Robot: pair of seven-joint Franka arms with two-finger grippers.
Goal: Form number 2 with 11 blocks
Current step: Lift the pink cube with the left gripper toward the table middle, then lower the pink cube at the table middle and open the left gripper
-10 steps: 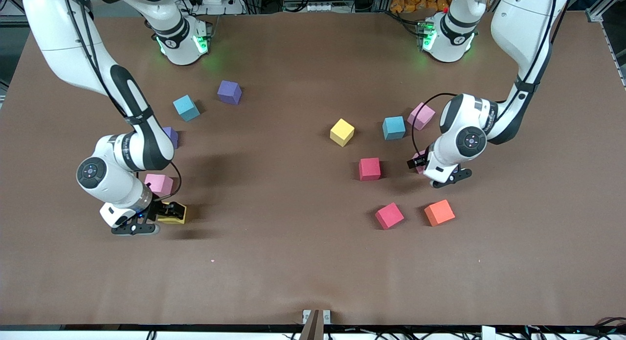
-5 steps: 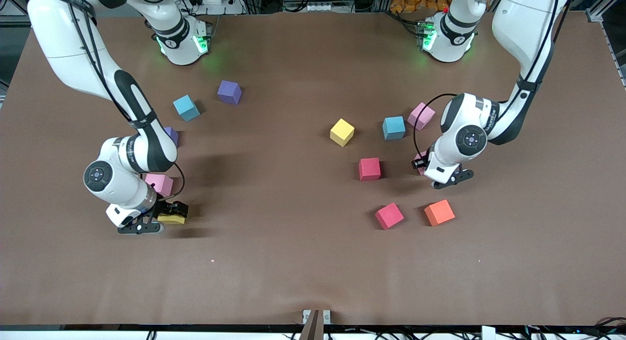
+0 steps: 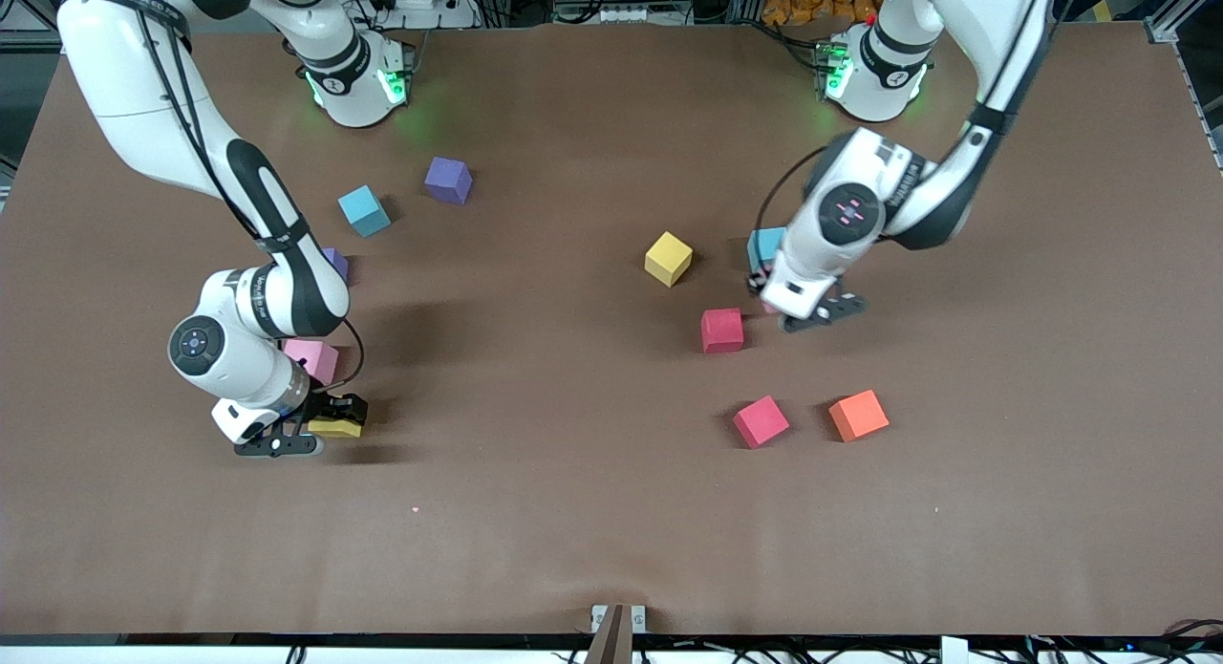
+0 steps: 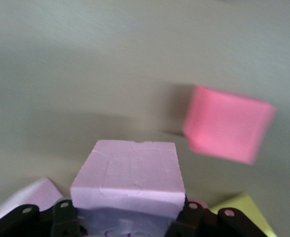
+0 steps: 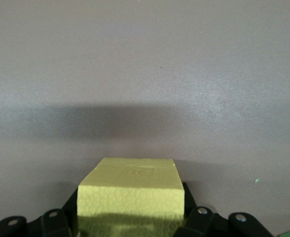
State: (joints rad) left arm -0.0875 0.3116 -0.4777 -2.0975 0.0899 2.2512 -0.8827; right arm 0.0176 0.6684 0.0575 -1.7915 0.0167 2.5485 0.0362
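My right gripper is down at the table near the right arm's end, closing on a yellow block that rests on the surface. In the right wrist view the yellow block fills the space between the jaws of the right gripper. My left gripper hangs over the table beside a red block and a cyan block. It is shut on a pale pink block, which sits between the jaws of the left gripper. The blocks lie scattered; no number 2 is in view.
Loose blocks: yellow, red and orange toward the left arm's end. Pink, purple, cyan and purple lie toward the right arm's end.
The left gripper has lifted the pale pink block and carried it toward the table's middle, now beside a red block. The right gripper's fingers have closed in on the yellow block.
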